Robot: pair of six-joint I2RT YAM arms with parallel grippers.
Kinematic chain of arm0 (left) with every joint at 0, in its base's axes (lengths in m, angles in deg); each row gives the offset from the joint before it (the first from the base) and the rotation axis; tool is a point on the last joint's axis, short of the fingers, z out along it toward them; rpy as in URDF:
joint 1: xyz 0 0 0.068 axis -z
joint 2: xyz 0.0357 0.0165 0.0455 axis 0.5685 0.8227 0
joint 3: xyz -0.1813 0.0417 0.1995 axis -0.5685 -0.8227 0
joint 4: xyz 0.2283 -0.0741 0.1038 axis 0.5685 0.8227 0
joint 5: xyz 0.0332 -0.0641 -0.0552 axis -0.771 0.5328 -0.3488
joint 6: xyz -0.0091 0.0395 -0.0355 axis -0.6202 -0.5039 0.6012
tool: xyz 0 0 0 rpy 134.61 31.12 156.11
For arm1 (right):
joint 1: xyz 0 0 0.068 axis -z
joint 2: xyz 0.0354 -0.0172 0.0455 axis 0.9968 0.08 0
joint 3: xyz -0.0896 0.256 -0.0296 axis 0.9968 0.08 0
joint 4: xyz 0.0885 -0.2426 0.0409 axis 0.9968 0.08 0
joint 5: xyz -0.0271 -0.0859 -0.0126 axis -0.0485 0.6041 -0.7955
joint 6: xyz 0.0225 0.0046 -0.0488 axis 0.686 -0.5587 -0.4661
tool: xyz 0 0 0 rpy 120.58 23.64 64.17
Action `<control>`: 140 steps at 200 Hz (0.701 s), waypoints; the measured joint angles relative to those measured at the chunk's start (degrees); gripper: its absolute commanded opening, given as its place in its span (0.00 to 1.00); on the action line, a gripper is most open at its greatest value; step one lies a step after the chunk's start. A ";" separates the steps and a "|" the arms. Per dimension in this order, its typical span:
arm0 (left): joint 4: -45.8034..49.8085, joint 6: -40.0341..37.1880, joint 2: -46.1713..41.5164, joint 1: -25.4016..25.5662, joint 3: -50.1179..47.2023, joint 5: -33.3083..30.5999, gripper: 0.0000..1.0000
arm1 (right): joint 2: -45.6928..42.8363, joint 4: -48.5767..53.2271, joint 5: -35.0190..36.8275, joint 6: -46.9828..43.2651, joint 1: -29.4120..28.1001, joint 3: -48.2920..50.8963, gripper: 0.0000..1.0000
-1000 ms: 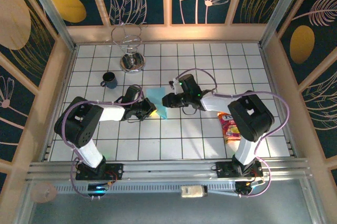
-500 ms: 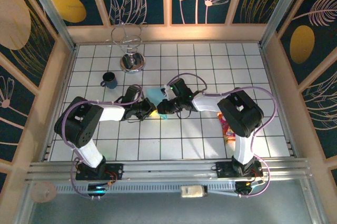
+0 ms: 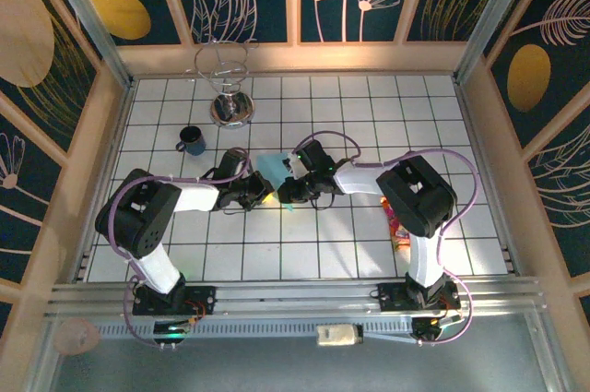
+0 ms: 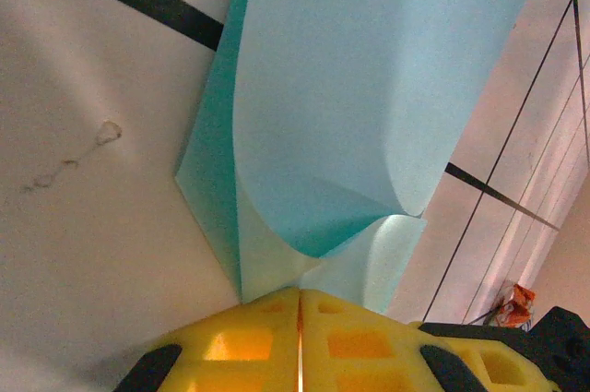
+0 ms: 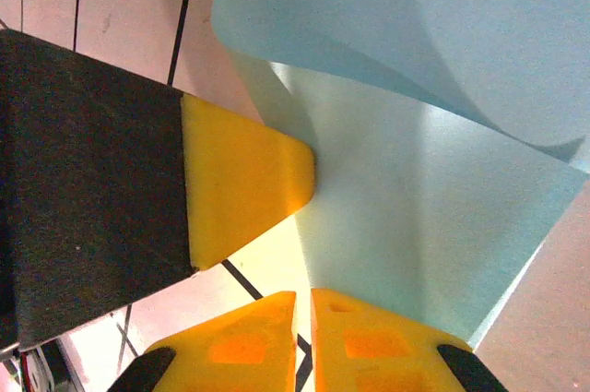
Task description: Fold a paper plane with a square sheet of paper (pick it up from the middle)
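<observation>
The left hand [image 4: 298, 318] is clamped on the near corner of the square sheet of paper [image 4: 369, 88], which lies partly folded and curling at the middle of the worktop [image 3: 369, 115]. The right hand [image 5: 302, 327] has swung in from the right to meet it, fingers drawn together. They do not pinch the paper yet. A two-handed crease looks likely next.

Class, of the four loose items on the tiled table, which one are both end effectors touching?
The light-blue paper sheet, curled at the centre; the dark mug, wire stand and orange-red packet sit untouched elsewhere.
</observation>
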 measured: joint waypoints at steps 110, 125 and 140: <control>-0.07 -0.02 0.68 0.00 0.44 0.22 0.09 | 0.72 1.27 1.49 -1.53 0.02 -0.39 0.13; -0.04 -0.02 0.68 0.00 0.48 0.22 0.10 | 0.74 1.33 1.53 -1.55 0.02 -0.39 0.12; 0.04 -0.15 0.68 0.00 0.66 0.24 0.11 | 0.74 1.44 1.77 -1.57 0.02 -0.39 0.12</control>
